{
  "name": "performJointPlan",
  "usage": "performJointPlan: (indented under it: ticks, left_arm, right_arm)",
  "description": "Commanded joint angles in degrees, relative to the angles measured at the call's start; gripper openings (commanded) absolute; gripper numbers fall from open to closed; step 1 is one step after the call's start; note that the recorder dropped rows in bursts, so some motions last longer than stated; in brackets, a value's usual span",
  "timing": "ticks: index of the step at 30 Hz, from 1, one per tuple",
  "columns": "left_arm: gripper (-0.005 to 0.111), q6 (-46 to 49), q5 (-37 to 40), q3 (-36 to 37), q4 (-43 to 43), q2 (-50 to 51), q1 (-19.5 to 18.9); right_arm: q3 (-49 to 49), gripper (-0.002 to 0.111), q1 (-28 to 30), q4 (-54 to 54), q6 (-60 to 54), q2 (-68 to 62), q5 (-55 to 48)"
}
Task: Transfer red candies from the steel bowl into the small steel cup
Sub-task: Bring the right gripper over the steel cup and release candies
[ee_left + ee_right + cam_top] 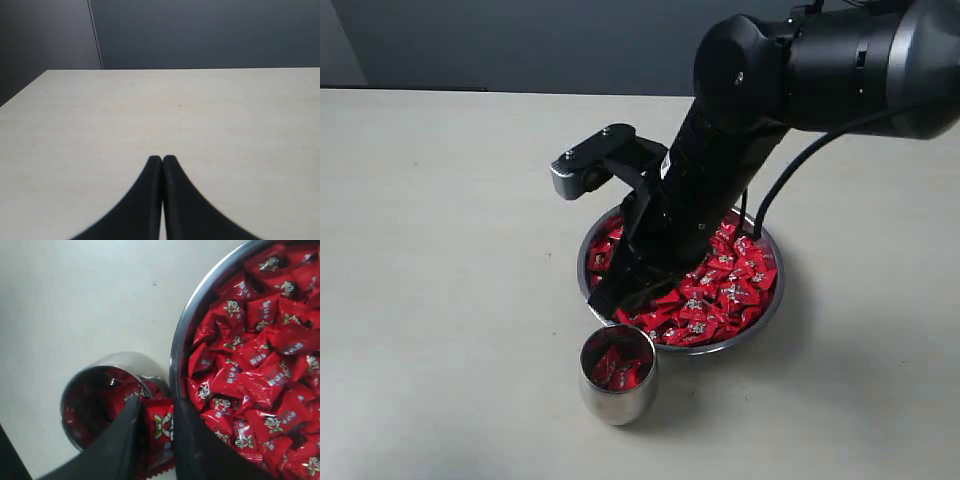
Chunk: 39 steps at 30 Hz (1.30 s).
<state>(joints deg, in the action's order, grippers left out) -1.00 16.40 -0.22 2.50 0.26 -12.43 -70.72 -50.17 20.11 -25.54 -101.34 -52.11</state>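
Beige tabletop [440,200]: I see right gripper [156,412] pinching a red candy [161,432] over steel bowl [181,342], near rim; left gripper [162,160] clenched, empty.

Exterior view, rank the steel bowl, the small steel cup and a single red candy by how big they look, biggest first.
1. steel bowl, clearly the widest, though the arm covers part of it.
2. small steel cup, far narrower than the bowl despite looking slightly nearer the camera.
3. red candy, smallest by far.
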Motion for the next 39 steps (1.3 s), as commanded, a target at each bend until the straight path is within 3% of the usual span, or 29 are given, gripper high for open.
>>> performJointPlan:
  ticks: [1,9,30,39]
  left_arm:
    - [0.0,-0.1,-0.1,0.2,0.1,-0.3,-0.1]
    - [0.0,-0.1,-0.1,0.2,0.1,-0.3,-0.1]
    - [0.0,-0.1,-0.1,0.2,0.1,-0.3,-0.1]
    - [0.0,-0.1,-0.1,0.2,0.1,-0.3,-0.1]
  right_arm:
    - [0.9,-0.001,-2.1,0.8,-0.5,1.5,1.1]
    - [1.4,-0.001,-4.6,0.9,-0.5,1.8,1.3]
    - [1.4,0.0,-4.6,0.8,-0.4,-2.5,-0.1]
    - [1.4,0.038,-4.6,0.8,-0.4,-2.5,-0.1]
